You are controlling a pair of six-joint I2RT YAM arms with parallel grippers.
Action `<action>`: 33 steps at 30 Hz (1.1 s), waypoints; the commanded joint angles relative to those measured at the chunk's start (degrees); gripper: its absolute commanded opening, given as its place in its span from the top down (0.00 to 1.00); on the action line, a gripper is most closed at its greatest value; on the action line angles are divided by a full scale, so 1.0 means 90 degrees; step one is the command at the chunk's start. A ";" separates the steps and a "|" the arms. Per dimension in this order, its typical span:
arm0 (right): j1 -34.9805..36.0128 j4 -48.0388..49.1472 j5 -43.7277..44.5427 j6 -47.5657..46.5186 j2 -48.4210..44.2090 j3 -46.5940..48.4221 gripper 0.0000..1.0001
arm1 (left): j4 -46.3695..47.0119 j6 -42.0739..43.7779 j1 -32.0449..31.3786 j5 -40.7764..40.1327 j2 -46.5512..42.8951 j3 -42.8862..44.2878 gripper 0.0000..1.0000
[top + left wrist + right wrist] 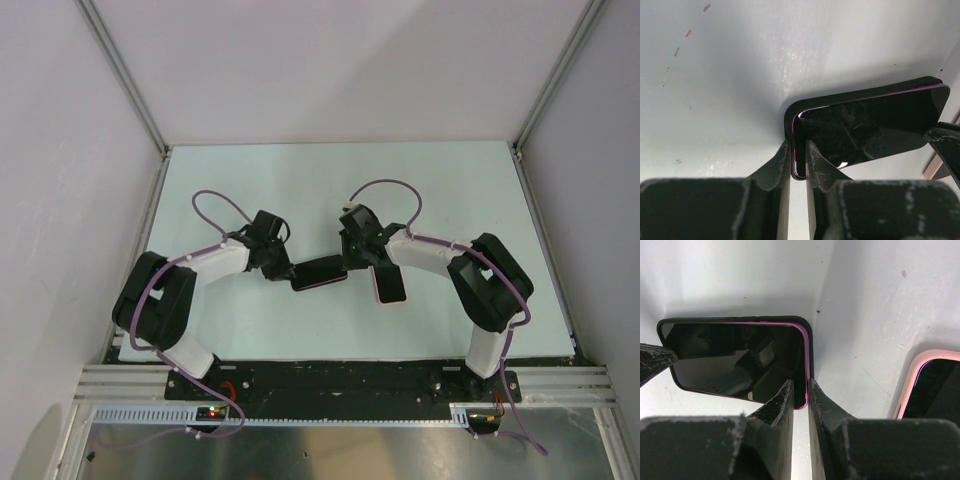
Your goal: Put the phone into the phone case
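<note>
Pinched narrow on phone (865,130) ends, mid-frame, by left gripper (797,150) and right gripper (800,387); may pop from case (811,342) if twisted.

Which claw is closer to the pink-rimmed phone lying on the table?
Right. The right claw, gripping one end of the dark phone, sits just beside the pink-rimmed phone; the left claw holds the other end.
</note>
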 commanded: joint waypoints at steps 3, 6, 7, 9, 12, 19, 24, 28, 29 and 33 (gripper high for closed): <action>0.0424 0.0487 -0.0608 0.0368 0.0981 -0.0435 0.87 | 0.0480 -0.0113 -0.0186 0.0147 0.0435 0.0035 0.84; 0.0484 0.0558 -0.0583 0.0463 0.1033 -0.0525 0.89 | 0.0489 -0.0113 -0.0188 0.0162 0.0465 0.0048 0.84; 0.0521 0.0574 -0.0557 0.0492 0.1049 -0.0564 0.89 | 0.0490 -0.0113 -0.0190 0.0163 0.0472 0.0055 0.84; 0.0586 0.0615 -0.0496 0.0554 0.1087 -0.0637 0.90 | 0.0490 -0.0113 -0.0192 0.0170 0.0485 0.0062 0.84; 0.0764 0.0698 -0.0380 0.0673 0.1139 -0.0740 0.90 | 0.0487 -0.0113 -0.0201 0.0191 0.0516 0.0081 0.85; 0.1125 0.0714 -0.0123 0.0848 0.1345 -0.0810 0.94 | 0.0489 -0.0123 -0.0233 0.0211 0.0578 0.0143 0.85; 0.1106 0.0760 -0.0106 0.0827 0.1218 -0.0966 0.87 | 0.0490 -0.0110 -0.0231 0.0222 0.0566 0.0145 0.85; 0.0852 0.0789 -0.0188 0.0685 0.0775 -0.1077 0.71 | 0.0490 -0.0079 -0.0238 0.0204 0.0499 0.0088 0.84; 0.0754 0.0773 -0.0218 0.0628 0.0642 -0.1079 0.68 | 0.0490 -0.0067 -0.0234 0.0198 0.0480 0.0070 0.83; 0.0420 0.0708 -0.0403 0.0467 0.0169 -0.1076 0.62 | 0.0481 -0.0025 -0.0237 0.0180 0.0334 -0.0024 0.79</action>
